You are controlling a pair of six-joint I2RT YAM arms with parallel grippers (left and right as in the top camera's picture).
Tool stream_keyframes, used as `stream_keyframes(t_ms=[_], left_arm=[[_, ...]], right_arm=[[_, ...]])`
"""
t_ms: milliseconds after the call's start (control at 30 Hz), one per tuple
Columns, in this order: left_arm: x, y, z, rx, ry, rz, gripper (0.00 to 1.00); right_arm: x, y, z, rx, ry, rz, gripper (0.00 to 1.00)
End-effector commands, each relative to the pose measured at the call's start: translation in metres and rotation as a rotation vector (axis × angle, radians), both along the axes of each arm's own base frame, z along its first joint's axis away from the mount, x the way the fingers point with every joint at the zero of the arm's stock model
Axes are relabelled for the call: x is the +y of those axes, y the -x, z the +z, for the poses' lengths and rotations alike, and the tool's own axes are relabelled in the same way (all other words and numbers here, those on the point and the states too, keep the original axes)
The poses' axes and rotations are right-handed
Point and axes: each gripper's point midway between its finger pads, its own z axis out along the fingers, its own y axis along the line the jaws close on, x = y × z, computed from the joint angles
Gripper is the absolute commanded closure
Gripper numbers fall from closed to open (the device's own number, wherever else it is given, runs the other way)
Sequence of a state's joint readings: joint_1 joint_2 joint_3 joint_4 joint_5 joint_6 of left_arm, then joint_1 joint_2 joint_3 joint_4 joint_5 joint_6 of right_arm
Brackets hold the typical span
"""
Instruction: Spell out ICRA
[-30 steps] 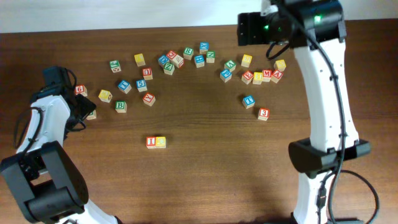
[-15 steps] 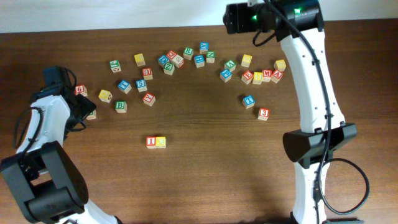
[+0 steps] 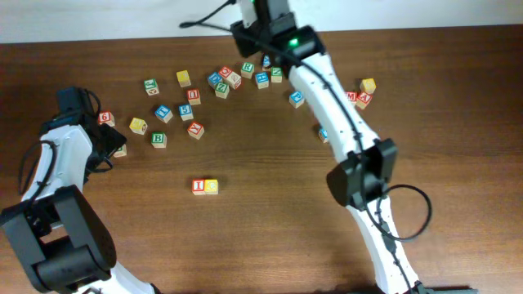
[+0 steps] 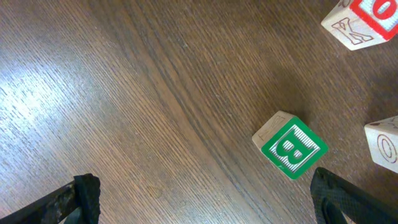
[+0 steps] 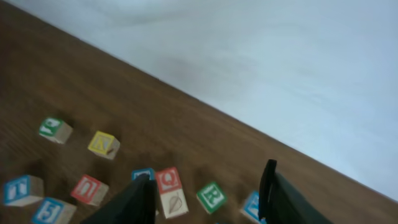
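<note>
Blur softens the right tool (image 5: 209, 174) and the green R (image 5: 212, 196).

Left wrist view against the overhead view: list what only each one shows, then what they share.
Only the left wrist: the left gripper open with nothing between its fingertips, and a K on the side of a red-topped cube. Only the overhead: the I cube and C cube side by side at mid-table, the R cube in the far cluster, and the right arm stretched toward that cluster. Both: the green B cube on the wooden table.
</note>
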State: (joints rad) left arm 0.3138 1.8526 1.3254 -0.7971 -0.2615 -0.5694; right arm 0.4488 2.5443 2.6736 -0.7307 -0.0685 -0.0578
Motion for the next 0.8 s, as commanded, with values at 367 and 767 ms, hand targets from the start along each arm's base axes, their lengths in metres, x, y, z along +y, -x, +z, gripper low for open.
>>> stream_keyframes(t_ms=[367,767], left_arm=[[0.001,0.001,0.007,-0.016,-0.009,0.005,0.01],[0.001,0.001,0.007,-0.016,-0.009,0.005,0.01]], right_arm=[[0.012,-0.030,-0.135,0.063,0.061,-0.006,0.75],[0.009,-0.020,-0.175,0.149,0.101,-0.006,0.71]])
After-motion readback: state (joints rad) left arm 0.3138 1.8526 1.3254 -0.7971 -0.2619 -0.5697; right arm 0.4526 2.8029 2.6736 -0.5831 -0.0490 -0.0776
